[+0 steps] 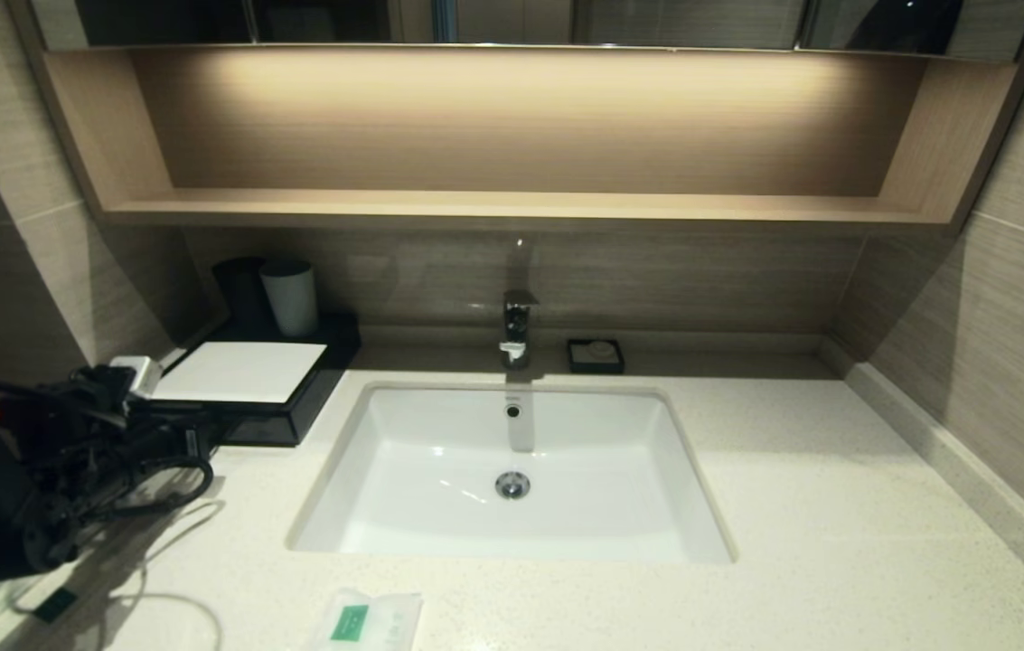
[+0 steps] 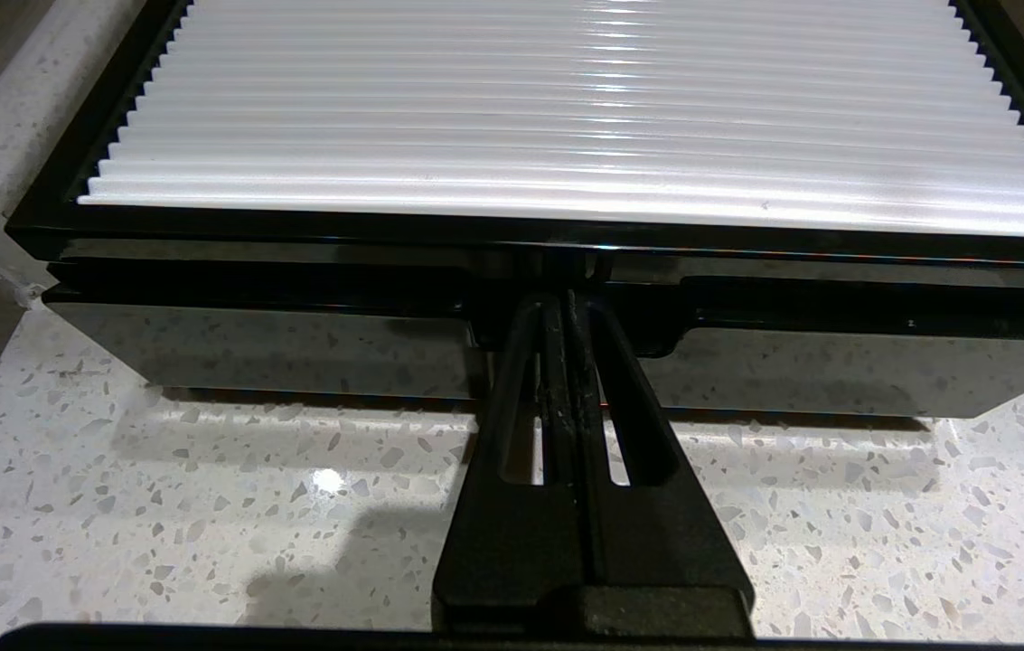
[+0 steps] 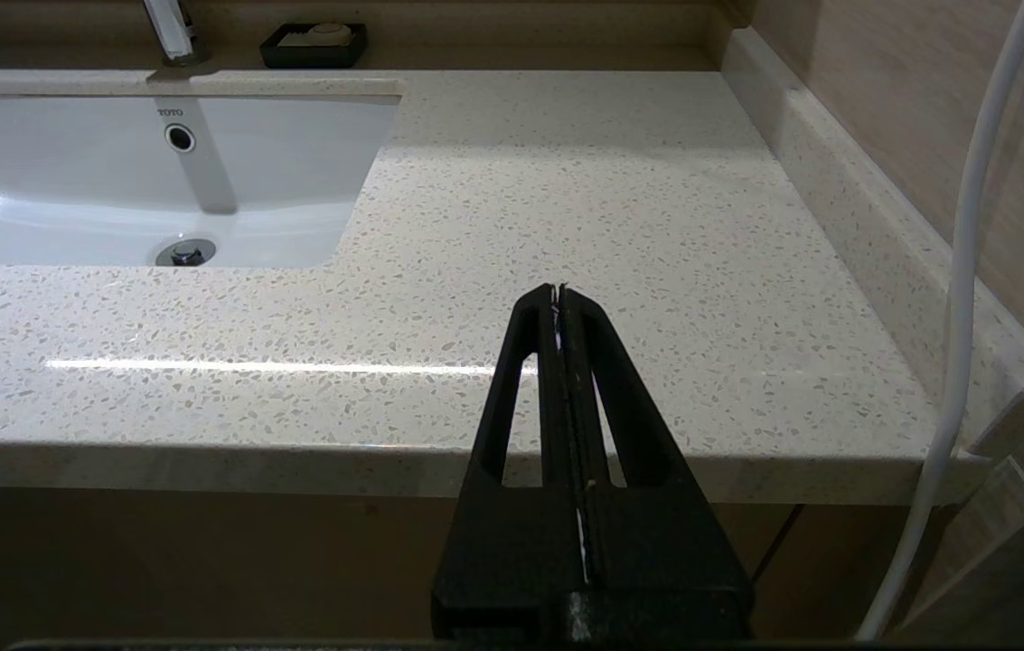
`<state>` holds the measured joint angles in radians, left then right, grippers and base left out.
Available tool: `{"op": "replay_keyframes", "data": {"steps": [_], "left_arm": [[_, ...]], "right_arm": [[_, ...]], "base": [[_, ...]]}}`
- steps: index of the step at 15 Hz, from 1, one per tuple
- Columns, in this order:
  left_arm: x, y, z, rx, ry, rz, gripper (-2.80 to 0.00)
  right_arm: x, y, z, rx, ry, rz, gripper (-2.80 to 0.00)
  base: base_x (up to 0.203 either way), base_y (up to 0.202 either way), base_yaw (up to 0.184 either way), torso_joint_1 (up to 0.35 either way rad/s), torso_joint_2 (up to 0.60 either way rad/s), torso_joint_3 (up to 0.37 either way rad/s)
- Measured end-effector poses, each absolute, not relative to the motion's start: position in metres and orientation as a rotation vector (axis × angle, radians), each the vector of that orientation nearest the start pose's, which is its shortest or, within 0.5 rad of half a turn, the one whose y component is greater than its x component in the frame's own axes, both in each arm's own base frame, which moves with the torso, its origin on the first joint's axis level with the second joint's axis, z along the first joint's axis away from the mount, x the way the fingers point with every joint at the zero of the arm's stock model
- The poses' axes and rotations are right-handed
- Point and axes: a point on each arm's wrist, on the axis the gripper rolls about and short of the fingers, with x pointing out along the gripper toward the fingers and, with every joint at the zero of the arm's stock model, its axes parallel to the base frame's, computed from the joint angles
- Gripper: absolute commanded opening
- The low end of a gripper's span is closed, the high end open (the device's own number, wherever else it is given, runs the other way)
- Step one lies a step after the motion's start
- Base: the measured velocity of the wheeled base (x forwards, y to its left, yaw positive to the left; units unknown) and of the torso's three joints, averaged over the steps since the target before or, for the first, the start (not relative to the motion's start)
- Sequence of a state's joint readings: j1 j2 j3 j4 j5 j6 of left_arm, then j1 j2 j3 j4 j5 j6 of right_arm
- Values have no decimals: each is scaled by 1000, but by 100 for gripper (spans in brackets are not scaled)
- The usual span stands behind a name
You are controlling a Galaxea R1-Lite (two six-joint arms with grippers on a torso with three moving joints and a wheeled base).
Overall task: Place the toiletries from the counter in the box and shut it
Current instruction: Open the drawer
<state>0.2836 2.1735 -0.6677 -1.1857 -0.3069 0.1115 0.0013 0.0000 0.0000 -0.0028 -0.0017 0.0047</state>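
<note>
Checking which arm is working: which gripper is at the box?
The left gripper, shut, tips at the black box's front edge. The right gripper hangs shut before the counter's edge.

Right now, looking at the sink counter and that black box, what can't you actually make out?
- Inside of the box: hidden in the left wrist view by its white top and black front; the shut left end effector sits at the front's middle notch.
- Box's front in the head view: blocked by the left arm.
- Sachet: cut off by the head view's bottom edge.
- Toothbrushes: in no view.
</note>
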Motion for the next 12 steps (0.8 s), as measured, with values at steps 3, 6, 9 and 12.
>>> {"op": "replay_keyframes", "data": {"steps": [3,6,9,12], "left_arm": [[341,92,44,16,308,-41,-280],[343,93,44,16,308,-41,-280],[343,93,43,16,308,-40,-280],[344,92,42,18,309,-43,-280]], "right_arm": [[-23,0,76,5,-3,0,-280],[-23,0,76,5,-3,0,-280],[-23,0,76,4,-3,0,-280],[-23,0,76,5,-3,0,-280]], "base": [[0,0,0,0,0,0],[0,0,0,0,0,0],[0,0,0,0,0,0],[0,0,0,0,0,0]]}}
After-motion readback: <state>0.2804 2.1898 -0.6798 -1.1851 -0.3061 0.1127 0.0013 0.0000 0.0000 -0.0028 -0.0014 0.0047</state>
